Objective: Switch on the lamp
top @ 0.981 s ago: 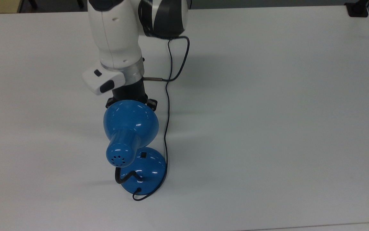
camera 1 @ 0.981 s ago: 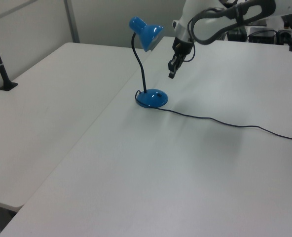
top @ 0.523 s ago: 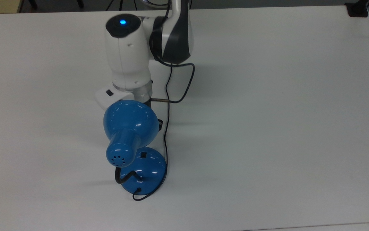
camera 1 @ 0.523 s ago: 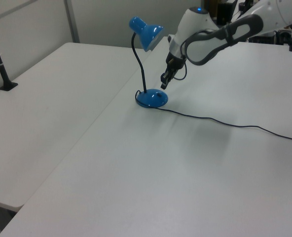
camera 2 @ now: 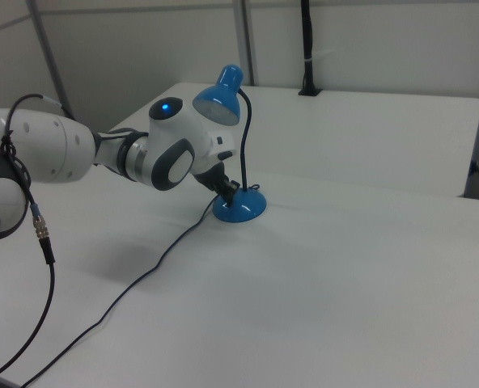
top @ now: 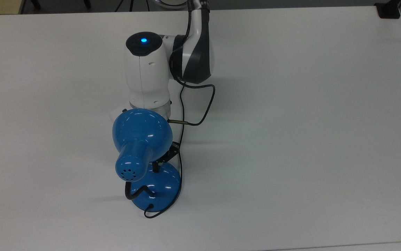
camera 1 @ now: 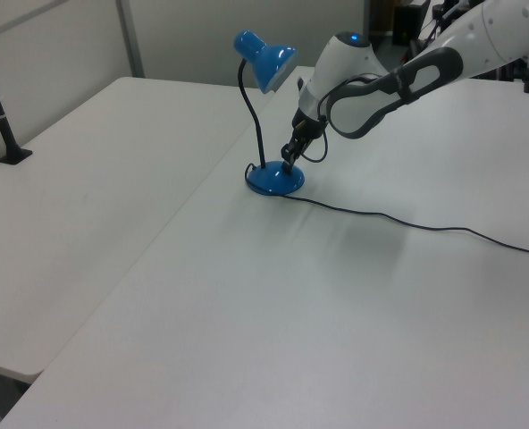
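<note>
In the top view, the tool (top: 157, 166) has come down from beside the shade to the near side of the base, its black tip resting where the small switch sat a second ago, so the press looks imminent or under way. The glossy blue desk lamp with a bell-shaped shade, black bendy neck and domed round base (top: 141, 153) stands on the white surface (top: 308, 139), well in from every edge and nearer the top view's bottom edge.

In the left view, the arm has swung lower and the tool (camera 1: 288, 162) meets the top of the lamp's (camera 1: 266, 63) base; the fingers look close together, holding nothing.

In the right view, the shade's mouth shows no glow, so the lamp (camera 2: 239, 204) seems unlit.
</note>
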Available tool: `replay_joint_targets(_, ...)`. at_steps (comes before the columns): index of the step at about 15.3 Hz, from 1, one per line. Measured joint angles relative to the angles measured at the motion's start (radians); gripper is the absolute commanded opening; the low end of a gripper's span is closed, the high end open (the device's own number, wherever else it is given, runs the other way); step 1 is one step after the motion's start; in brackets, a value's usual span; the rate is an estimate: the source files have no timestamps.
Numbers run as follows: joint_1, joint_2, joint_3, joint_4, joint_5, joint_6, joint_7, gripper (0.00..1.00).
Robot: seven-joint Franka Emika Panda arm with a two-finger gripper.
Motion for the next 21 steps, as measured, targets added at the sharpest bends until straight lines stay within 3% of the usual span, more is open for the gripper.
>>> replay_joint_targets(11, 0.004, 0.006, 0.000, 0.026, 0.000, 0.014, 0.011, 0.00)
replay_joint_targets(13, 0.004, -0.025, -0.001, 0.022, 0.000, 0.004, 0.015, 0.02)
replay_joint_targets(15, 0.003, -0.084, -0.007, 0.012, 0.000, -0.110, 0.017, 0.05)
replay_joint_targets(18, -0.003, -0.204, -0.017, 0.006, -0.045, -0.403, 0.016, 0.19)
replay_joint_targets(19, -0.007, -0.247, -0.017, 0.004, -0.073, -0.499, 0.016, 0.32)
replay_joint_targets(21, -0.019, -0.323, -0.018, -0.002, -0.114, -0.660, 0.016, 0.74)
